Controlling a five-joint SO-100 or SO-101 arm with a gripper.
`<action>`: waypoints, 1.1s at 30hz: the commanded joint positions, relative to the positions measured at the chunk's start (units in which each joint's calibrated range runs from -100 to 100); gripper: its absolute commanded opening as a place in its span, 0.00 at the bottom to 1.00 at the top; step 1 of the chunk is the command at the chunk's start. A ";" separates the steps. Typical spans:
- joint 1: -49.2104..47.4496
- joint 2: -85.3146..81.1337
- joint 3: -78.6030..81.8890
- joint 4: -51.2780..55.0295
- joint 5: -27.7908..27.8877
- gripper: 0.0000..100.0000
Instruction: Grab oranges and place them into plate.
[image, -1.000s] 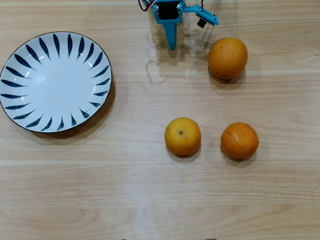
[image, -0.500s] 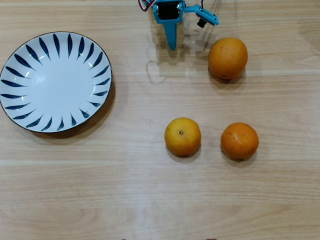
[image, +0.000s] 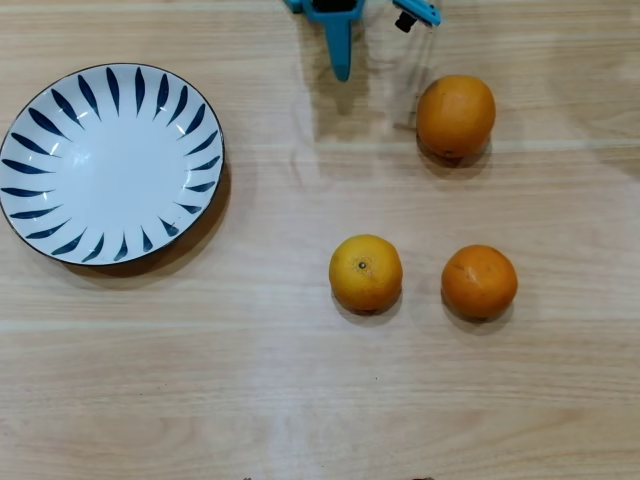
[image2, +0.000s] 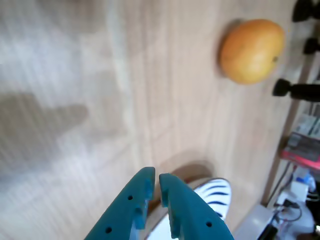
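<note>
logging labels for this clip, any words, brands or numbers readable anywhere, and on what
No readable text in either view.
Round white ceramic plate with dark blue petal strokes: pattern only, no lettering.
Three round orange citrus fruits: no stickers showing.
Clutter past the wooden table's edge in the wrist view: too blurred to read.

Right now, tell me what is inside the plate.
The plate holds nothing: its white centre is bare in the overhead view, and all three oranges sit on the table. Nothing covers it.
</note>
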 joint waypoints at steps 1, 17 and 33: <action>0.65 16.04 -19.19 0.34 0.30 0.02; -6.13 55.01 -60.20 13.32 -0.17 0.02; -10.89 78.17 -76.86 0.34 -8.33 0.03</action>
